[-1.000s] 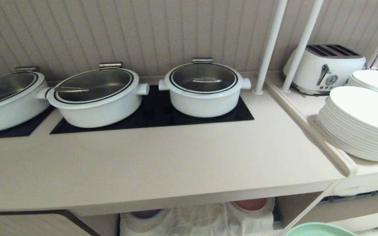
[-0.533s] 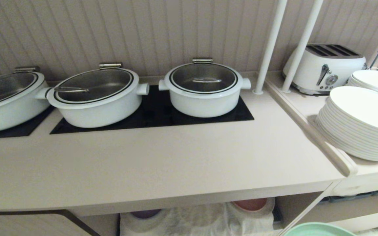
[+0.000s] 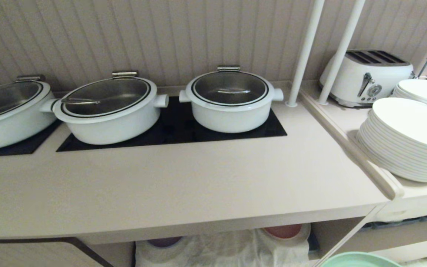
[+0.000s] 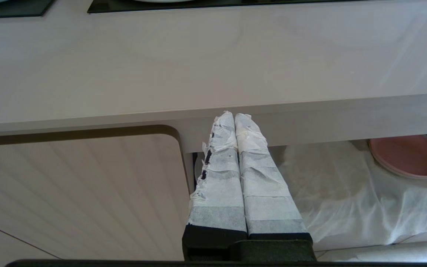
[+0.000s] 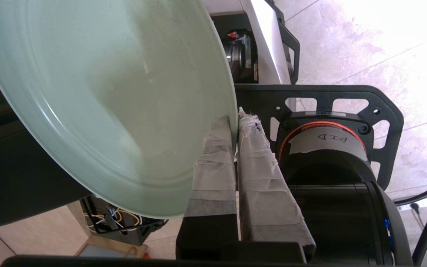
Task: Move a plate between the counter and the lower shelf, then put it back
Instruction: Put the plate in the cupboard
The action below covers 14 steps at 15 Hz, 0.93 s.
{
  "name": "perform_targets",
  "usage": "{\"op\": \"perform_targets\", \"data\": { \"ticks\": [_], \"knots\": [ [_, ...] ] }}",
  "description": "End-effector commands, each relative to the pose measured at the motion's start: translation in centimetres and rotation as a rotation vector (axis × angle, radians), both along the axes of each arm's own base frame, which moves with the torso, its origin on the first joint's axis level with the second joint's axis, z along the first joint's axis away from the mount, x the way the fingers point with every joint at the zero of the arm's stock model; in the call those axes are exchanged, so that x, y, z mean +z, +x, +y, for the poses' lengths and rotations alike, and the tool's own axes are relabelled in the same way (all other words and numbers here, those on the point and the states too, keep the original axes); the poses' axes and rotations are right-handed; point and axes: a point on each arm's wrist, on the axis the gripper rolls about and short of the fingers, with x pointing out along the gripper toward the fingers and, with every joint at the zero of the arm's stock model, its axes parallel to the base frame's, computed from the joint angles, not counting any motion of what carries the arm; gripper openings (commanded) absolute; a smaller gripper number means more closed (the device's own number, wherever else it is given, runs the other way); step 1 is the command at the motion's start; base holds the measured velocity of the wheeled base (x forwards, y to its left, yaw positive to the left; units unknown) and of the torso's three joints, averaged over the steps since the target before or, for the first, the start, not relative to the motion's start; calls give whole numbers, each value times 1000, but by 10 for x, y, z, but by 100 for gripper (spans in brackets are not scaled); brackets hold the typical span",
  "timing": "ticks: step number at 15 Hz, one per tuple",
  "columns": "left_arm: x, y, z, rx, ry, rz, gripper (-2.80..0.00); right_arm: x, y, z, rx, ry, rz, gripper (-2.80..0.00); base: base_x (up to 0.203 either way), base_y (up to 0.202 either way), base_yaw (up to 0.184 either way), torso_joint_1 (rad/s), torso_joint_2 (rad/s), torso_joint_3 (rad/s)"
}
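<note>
Currently held: the plate (image 5: 98, 100), pinched by its rim between the closed taped fingers (image 5: 213, 163) of the right end effector (image 5: 234, 120), low and to the right, below the level of the bench (image 3: 184, 185), only its edge showing in the head view. Left end effector (image 4: 234, 115) parked before the bench's front edge, fingers pressed together, nothing between them.

Risks, as judged:
- Thin rim grip only; possible slipping or pivoting of the plate under its own weight.
- Possible strike against the bench's thick front edge on lifting.
- Possible snag on the white cloth (image 4: 332, 193) of the lower shelf (image 3: 235, 248), beside the pink plate (image 4: 408, 155).

Legible writing: "PID", handwritten on a tape label (image 5: 328, 142), seen inverted. No other markings readable.
</note>
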Motion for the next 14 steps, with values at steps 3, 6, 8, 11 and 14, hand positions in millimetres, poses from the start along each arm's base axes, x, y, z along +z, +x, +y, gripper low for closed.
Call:
{"op": "perform_targets", "data": {
  "ticks": [3, 6, 8, 11, 14],
  "knots": [
    [0, 0, 0, 0, 1, 0, -280, -1, 1, 0, -8, 2, 16, -280, 0, 0, 0, 0, 0, 0],
    [0, 0, 0, 0, 1, 0, -280, -1, 5, 1, -9, 1, 24, -280, 0, 0, 0, 0, 0, 0],
    [0, 0, 0, 0, 0, 0, -280, -1, 5, 1, -9, 1, 25, -280, 0, 0, 0, 0, 0, 0],
    [0, 0, 0, 0, 0, 0, -280, -2, 4, 1, -7, 1, 31, -280, 0, 0, 0, 0, 0, 0],
    [0, 0, 0, 0, 1, 0, -280, -2, 3, 1, -7, 1, 33, -280, 0, 0, 0, 0, 0, 0]
  ]
}}
